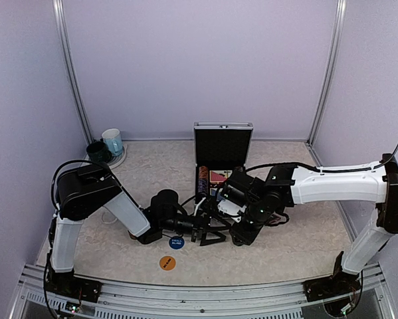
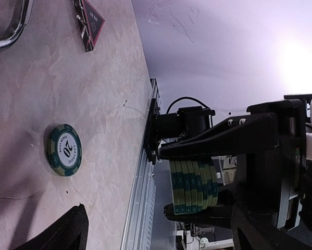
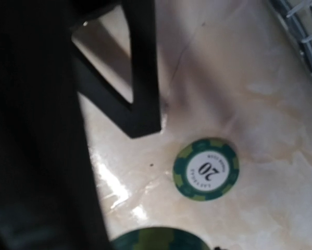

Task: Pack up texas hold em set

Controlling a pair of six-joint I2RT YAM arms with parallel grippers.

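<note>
The silver case (image 1: 223, 147) stands open at the table's middle back, its lid upright, with chips (image 1: 202, 181) and a deck (image 1: 218, 177) in its black tray. In front of it my right gripper (image 1: 238, 236) is shut on a stack of green chips (image 2: 193, 187), held off the table between its two black fingers (image 2: 218, 135); the top of that stack (image 3: 157, 241) shows in the right wrist view. My left gripper (image 1: 206, 234) is open right beside it, holding nothing. A single green "20" chip (image 3: 206, 168) (image 2: 64, 150) lies flat on the table below.
A blue button (image 1: 177, 242) and an orange button (image 1: 167, 263) lie near the front edge. Two mugs (image 1: 105, 146) stand at the back left. A dark triangular piece (image 2: 90, 23) lies on the table. The metal rail (image 2: 140, 198) borders the front.
</note>
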